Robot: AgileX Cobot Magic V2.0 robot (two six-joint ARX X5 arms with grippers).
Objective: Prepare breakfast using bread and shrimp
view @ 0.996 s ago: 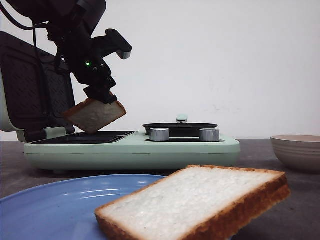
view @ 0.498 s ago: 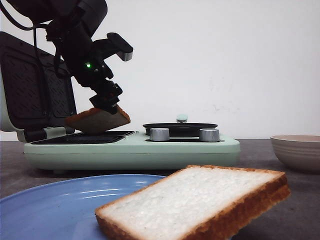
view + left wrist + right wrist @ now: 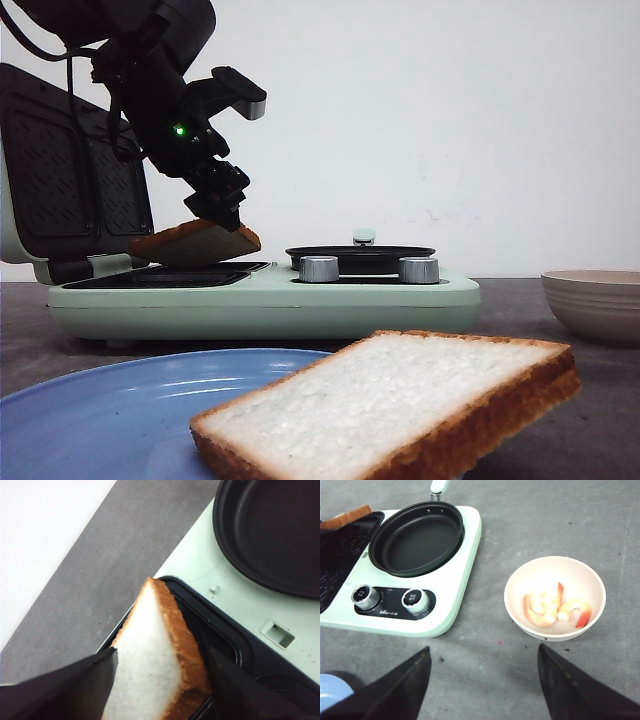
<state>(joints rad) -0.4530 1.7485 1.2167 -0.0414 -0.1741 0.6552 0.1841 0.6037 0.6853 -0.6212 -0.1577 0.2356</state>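
Observation:
My left gripper [image 3: 222, 208] is shut on one bread slice [image 3: 195, 243], holding it tilted just above the black grill plate [image 3: 165, 274] of the green sandwich maker. In the left wrist view the slice [image 3: 150, 665] sits between the fingers of the gripper [image 3: 162, 652], its lower end in the plate's recess. The second bread slice [image 3: 400, 410] lies on the blue plate [image 3: 90, 415] in the foreground. Shrimp [image 3: 550, 605] lie in a white bowl [image 3: 555, 562]. My right gripper [image 3: 484, 647] is open and empty above the grey table, near that bowl.
The sandwich maker's lid [image 3: 70, 180] stands open at the left. A black frying pan [image 3: 360, 256] sits on its right half, behind two silver knobs [image 3: 319, 268]. The bowl [image 3: 595, 300] stands at the right on the table.
The left gripper has lowered the bread slice from a steep tilt above the grill plate to a flatter pose just over it. The right arm has not visibly moved.

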